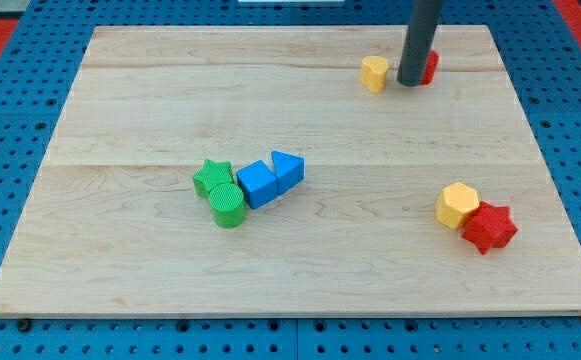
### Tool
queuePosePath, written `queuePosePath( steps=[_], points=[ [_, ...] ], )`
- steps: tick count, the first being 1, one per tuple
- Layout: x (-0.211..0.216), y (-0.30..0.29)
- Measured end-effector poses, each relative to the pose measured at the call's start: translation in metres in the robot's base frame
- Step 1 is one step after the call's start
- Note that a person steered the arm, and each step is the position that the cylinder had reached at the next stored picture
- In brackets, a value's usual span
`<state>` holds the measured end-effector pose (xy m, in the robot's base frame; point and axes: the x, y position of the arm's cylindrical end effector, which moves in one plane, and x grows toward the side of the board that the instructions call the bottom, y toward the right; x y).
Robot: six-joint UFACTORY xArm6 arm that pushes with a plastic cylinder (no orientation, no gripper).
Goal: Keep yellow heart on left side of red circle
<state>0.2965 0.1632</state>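
Camera view: my tip (pixel 410 83) sits between yellow heart (pixel 374 73) and red circle (pixel 429 66), without fingers.

Red block (pixel 430 66) mostly hidden behind the rod (pixel 420 40), shape unclear.

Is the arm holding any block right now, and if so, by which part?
Nothing is held. My tip only stands on the board between the yellow heart and the red circle, which it partly hides.
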Motion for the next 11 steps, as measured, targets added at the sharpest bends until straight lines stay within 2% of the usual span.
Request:
queuePosePath(
  steps=[1, 2, 4, 5, 6, 7, 8, 9, 10, 11],
  points=[
    [0.042, -0.013],
    [0.07, -0.067],
    [0.013, 0.011],
    [0.037, 0.006],
    [0.044, -0.094],
    [0.033, -0.122],
    [0.009, -0.034],
    [-0.013, -0.018],
    [0.038, -0.012],
    [0.104, 0.045]
  ],
)
